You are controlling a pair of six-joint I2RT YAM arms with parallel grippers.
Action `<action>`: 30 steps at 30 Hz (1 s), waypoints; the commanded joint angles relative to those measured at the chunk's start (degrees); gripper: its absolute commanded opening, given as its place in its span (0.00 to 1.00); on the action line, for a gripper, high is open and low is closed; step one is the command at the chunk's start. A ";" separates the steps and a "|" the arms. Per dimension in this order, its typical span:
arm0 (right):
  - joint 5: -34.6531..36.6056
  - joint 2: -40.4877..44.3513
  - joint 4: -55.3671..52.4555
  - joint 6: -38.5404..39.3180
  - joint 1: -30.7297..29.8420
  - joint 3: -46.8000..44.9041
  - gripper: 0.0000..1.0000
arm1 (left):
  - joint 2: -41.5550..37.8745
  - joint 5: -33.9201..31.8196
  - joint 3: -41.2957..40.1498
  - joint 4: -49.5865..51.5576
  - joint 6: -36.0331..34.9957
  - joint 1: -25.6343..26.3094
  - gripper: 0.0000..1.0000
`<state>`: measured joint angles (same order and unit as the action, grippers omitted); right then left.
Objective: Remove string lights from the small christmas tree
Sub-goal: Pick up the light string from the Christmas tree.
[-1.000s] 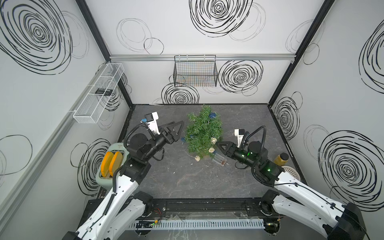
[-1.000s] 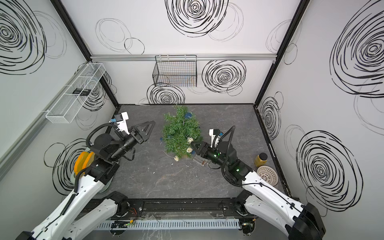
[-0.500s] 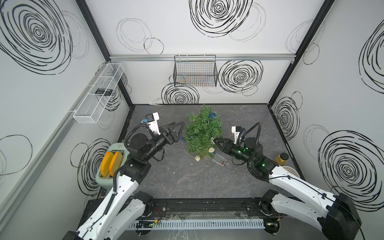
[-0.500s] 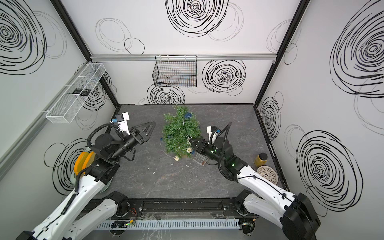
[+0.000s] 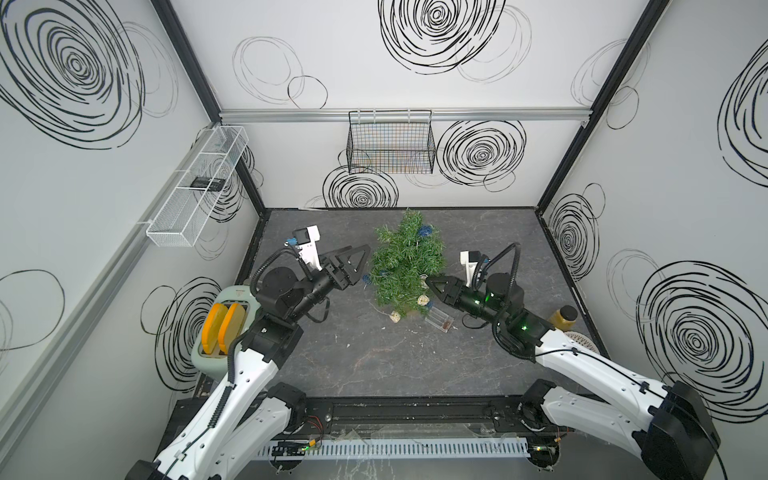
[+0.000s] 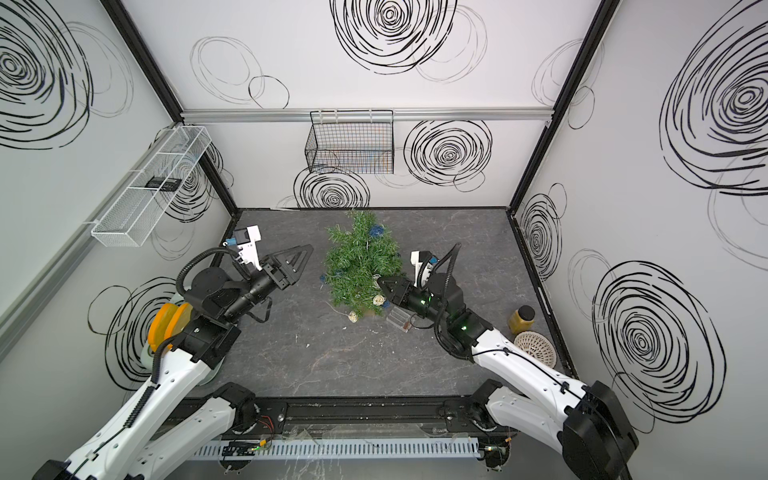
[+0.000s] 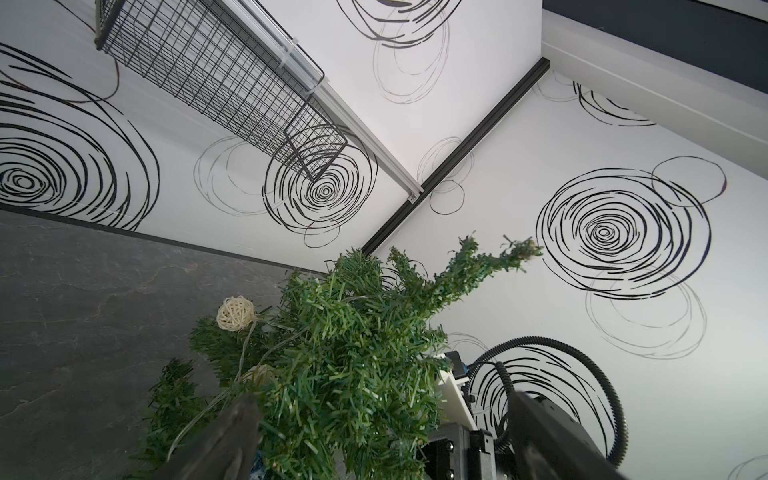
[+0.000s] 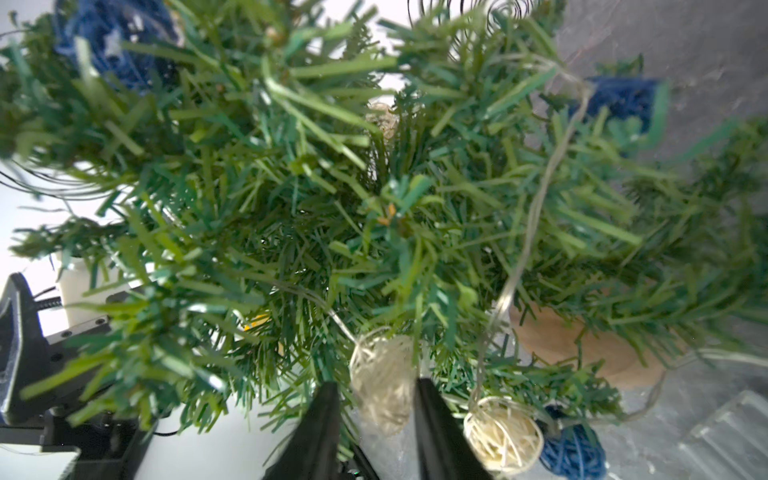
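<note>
Ok, far left, a white mesh shelf (image 5: 195,195) hangs on the left wall with a small black item inside. Below it a pale green toaster (image 5: 237,293) holds two orange slices in its slots, at the left edge of the dark marbled table (image 5: 374,365), partly hidden by the left arm.

Next, the left gripper (image 5: 362,266) hovers just left of the small christmas tree (image 5: 405,266), jaws spread wide with nothing between them. In the left wrist view its fingers (image 7: 232,436) sit close to the foliage, contact unclear.

The tree stands toward the back centre of the table on a wooden base (image 8: 582,349), below a black wire basket (image 5: 390,147) on the back wall. The string lights (image 5: 423,300) are wound through the branches: a blue ball near the top (image 5: 424,231), another low on the left side (image 5: 365,279), cream ones low on the right. One cream ball (image 5: 395,318) lies on the table just in front of the tree.

The right gripper (image 5: 430,284) is at the tree's lower right, tips in the branches. In the right wrist view its fingers (image 8: 320,432) stand a narrow gap apart with a cream wicker ball (image 8: 382,374) between them. The ball is blurred, so I cannot tell if it is pinched.

A clear battery box (image 5: 440,320) lies on the table under that gripper. Far right, a black-lidded jar (image 5: 563,318) with yellow contents stands beside a white perforated strainer (image 6: 534,348) near the right wall
</note>
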<state>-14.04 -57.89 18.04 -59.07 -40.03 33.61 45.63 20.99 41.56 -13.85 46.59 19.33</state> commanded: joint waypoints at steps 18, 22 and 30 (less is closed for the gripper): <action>0.42 6.66 -7.88 4.73 -0.33 5.41 0.00 | 0.58 2.80 0.77 -3.73 1.76 -0.89 0.96; -1.45 8.03 -9.25 6.02 -0.31 7.77 0.00 | 1.04 3.15 1.80 -3.91 1.61 -0.90 0.96; -1.13 8.35 -11.17 10.09 -0.89 13.78 0.00 | 2.79 4.74 4.45 -4.72 0.93 -0.92 0.96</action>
<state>-15.16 -50.19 7.77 -51.90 -40.69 44.82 48.03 24.29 43.13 -14.83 47.62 18.94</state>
